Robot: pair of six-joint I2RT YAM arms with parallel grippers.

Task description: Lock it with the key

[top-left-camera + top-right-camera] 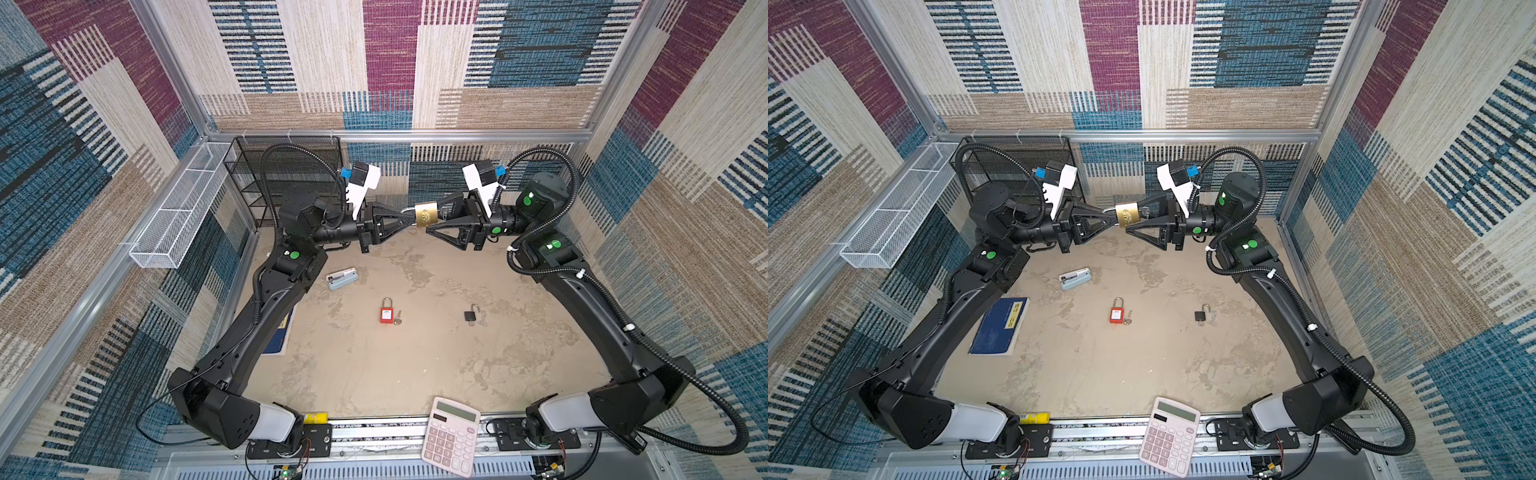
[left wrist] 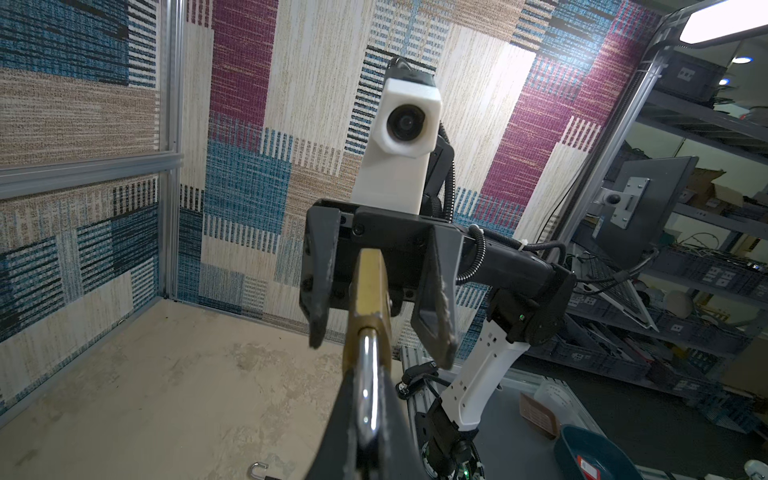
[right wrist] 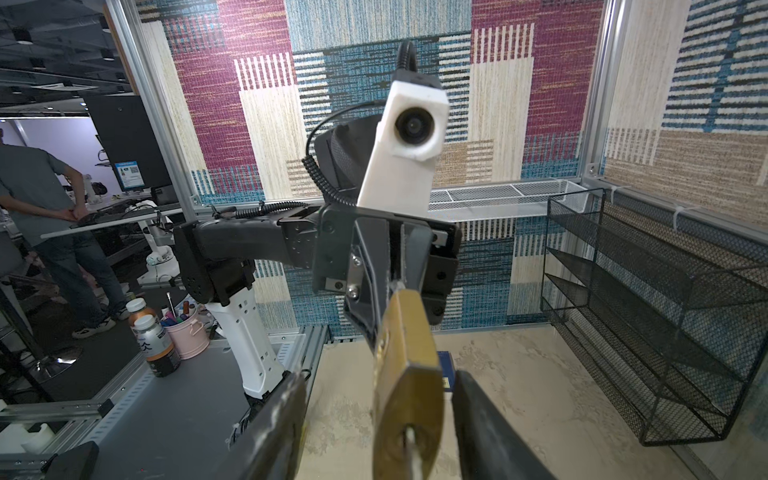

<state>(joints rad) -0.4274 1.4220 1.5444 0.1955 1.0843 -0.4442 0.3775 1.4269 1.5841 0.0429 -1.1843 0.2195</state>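
Brass padlock (image 1: 426,215), steel shackle (image 2: 368,374), a silvery key (image 3: 409,451) in its keyhole. We see it held in the air above the back of the table. Left gripper (image 1: 410,217) is clamped on the shackle. Right gripper (image 1: 432,217) is spread, one finger on each side of the brass body, gaps showing. Black mesh rack (image 1: 286,174) and white wire basket (image 1: 178,212) stand at the back-left wall, close together.

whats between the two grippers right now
The brass padlock. The left gripper is shut on its shackle, and the right gripper stands open around its body. It shows in both top views.
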